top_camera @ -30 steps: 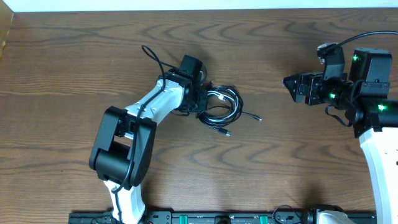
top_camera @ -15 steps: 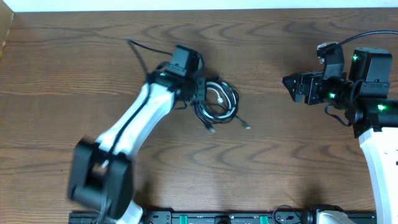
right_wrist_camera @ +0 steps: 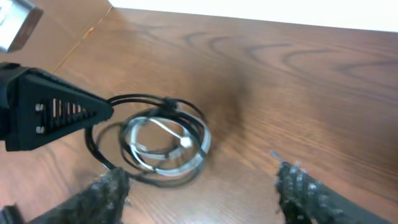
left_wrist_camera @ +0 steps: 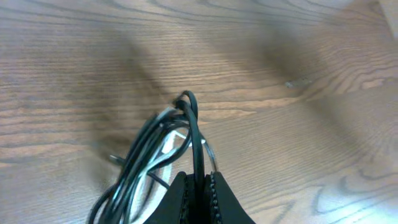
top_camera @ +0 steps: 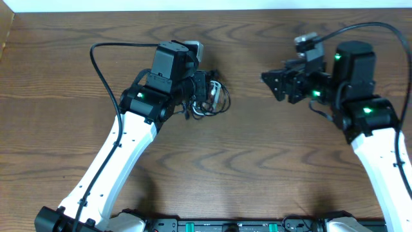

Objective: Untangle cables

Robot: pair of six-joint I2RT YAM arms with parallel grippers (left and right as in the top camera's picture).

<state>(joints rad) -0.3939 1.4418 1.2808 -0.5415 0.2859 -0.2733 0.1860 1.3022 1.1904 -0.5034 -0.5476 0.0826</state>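
Observation:
The cables [top_camera: 212, 100] are a tangled coil of black cords with a white one among them, at the table's upper middle. My left gripper [top_camera: 205, 87] is shut on a black strand of the coil and holds it off the wood; in the left wrist view the cables [left_wrist_camera: 163, 143] run up from between the jaws [left_wrist_camera: 199, 186]. My right gripper [top_camera: 269, 82] is open and empty, right of the bundle and pointing at it. In the right wrist view the cables [right_wrist_camera: 163, 140] hang ahead of its spread fingers [right_wrist_camera: 205, 193].
Brown wooden table [top_camera: 257, 167]. A thick black cord [top_camera: 106, 48] fixed to the left arm loops above it. The white wall edge [top_camera: 206, 5] runs along the back. The left arm's black finger [right_wrist_camera: 56, 112] shows in the right wrist view.
My left gripper has lifted the bundle straight up, bunching it tighter. My right arm has swung left toward the bundle.

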